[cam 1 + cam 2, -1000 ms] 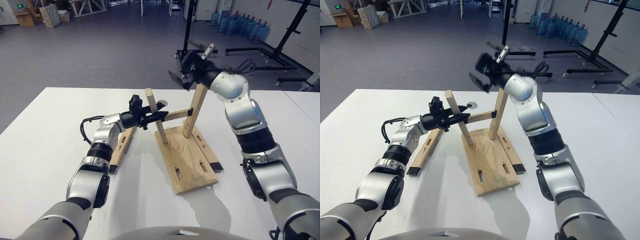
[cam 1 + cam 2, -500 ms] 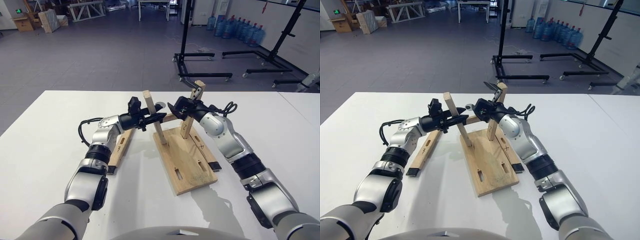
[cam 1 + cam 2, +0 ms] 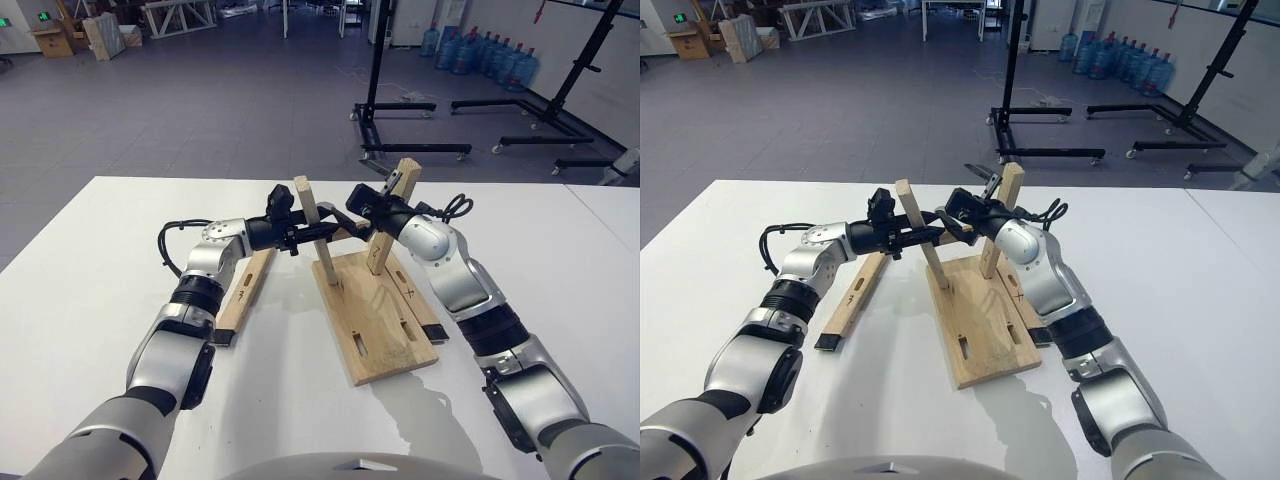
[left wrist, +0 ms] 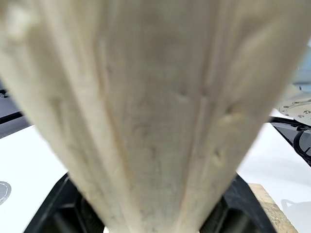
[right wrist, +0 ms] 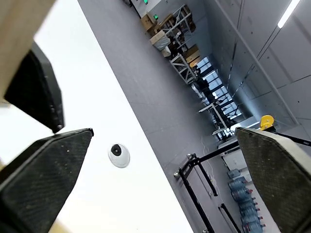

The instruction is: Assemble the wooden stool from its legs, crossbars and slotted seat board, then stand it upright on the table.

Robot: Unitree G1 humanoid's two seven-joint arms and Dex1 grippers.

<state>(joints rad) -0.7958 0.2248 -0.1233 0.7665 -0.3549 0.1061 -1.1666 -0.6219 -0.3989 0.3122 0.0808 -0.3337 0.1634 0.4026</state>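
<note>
**Gripper state.** I read the left gripper (image 3: 303, 236) as clamped on the left-hand leg (image 3: 312, 228), close to where the crossbar (image 3: 345, 231) joins it. In the left wrist view the wood sits between the two black fingers. The right gripper (image 5: 160, 160) is spread wide and holds nothing. It hangs just beside the crossbar, between the left-hand leg and the right-hand leg (image 3: 392, 215).

**Task's things.** The slotted seat board (image 3: 380, 320) lies flat near the middle of the table (image 3: 90, 300). Both standing legs rise from its far end, leaning slightly, with the crossbar bridging them.

**Progress.** I judge the assembly about half done:
- Fitted: two legs and one crossbar.
- Left to fit: one loose leg (image 3: 243, 290) lying on the table to the left of the board, and another loose piece (image 3: 422, 312) along the board's right edge, partly under it.
- I cannot tell whether the joints are fully seated.
- The stool must then be turned over to stand on its legs.

**Clearance.**
- The two grippers are very near each other at the crossbar, so I have little margin there.
- The far table edge runs close behind the legs, with a small round disc (image 5: 119, 155) on the surface near it.
- Bare table extends well to the left, to the right and toward me.
</note>
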